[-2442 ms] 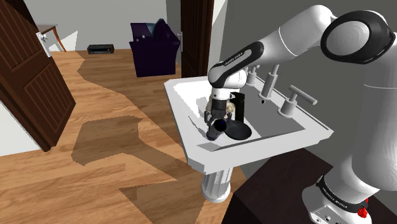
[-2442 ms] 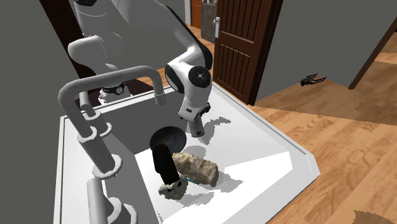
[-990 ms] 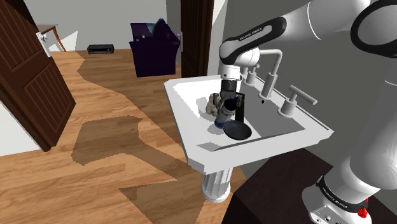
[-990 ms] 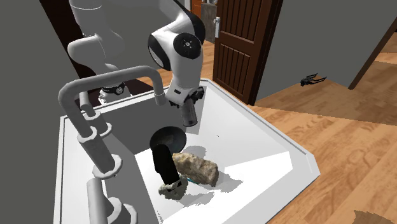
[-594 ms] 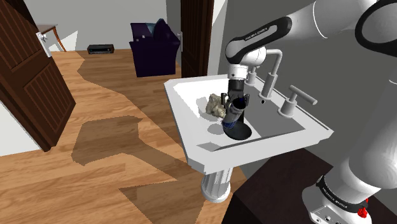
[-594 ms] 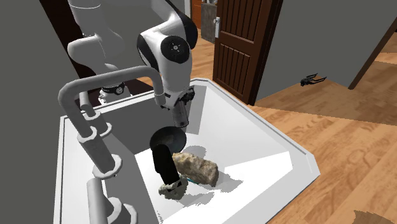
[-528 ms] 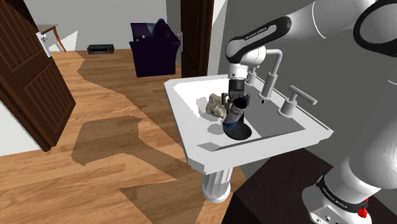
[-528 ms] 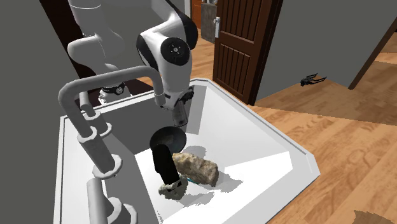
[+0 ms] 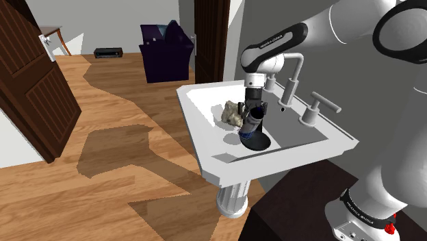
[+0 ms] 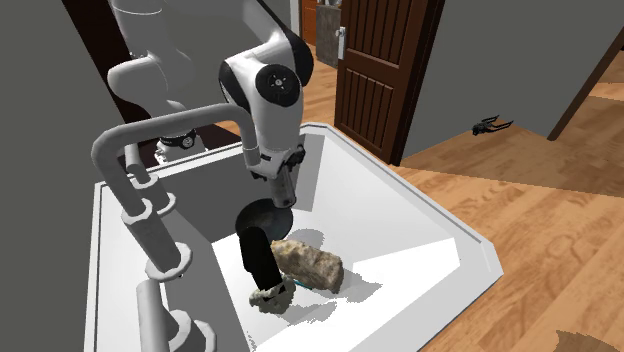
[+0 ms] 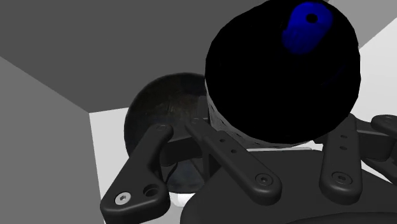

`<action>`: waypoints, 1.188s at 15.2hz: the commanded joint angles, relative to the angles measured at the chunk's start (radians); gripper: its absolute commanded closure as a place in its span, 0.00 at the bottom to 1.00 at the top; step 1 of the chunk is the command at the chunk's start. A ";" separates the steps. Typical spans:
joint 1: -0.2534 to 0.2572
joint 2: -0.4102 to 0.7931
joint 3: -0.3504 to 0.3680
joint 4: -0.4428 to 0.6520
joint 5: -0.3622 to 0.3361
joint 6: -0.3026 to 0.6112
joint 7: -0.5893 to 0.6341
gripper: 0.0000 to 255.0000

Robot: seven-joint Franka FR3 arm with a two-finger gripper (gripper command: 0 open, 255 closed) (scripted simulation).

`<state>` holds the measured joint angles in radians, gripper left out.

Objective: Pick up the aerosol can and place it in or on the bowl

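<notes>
The white sink (image 9: 202, 109) holds a dark bowl (image 9: 260, 143) near the taps. The black aerosol can (image 9: 249, 127) hangs tilted directly over it, lower end nearest the bowl, clamped in the gripper (image 9: 252, 113).

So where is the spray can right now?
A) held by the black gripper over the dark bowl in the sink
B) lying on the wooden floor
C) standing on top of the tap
A: the gripper clasps the can, with the bowl just beneath it in the sink.
</notes>
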<state>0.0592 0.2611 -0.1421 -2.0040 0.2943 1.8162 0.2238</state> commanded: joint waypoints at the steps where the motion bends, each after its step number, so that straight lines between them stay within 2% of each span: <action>1: -0.073 0.035 -0.063 -0.028 0.019 0.041 -0.017 1.00; 6: 0.005 0.093 -0.142 -0.039 0.064 0.092 -0.060 1.00; 14: 0.134 0.111 -0.278 -0.035 0.111 0.075 -0.095 1.00; 15: 0.137 0.070 -0.286 -0.038 0.091 0.042 -0.080 0.00; 18: 0.102 0.094 -0.303 -0.047 0.093 0.057 -0.140 0.00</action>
<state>0.3320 0.3072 -0.4265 -2.0241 0.3464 1.9645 0.0809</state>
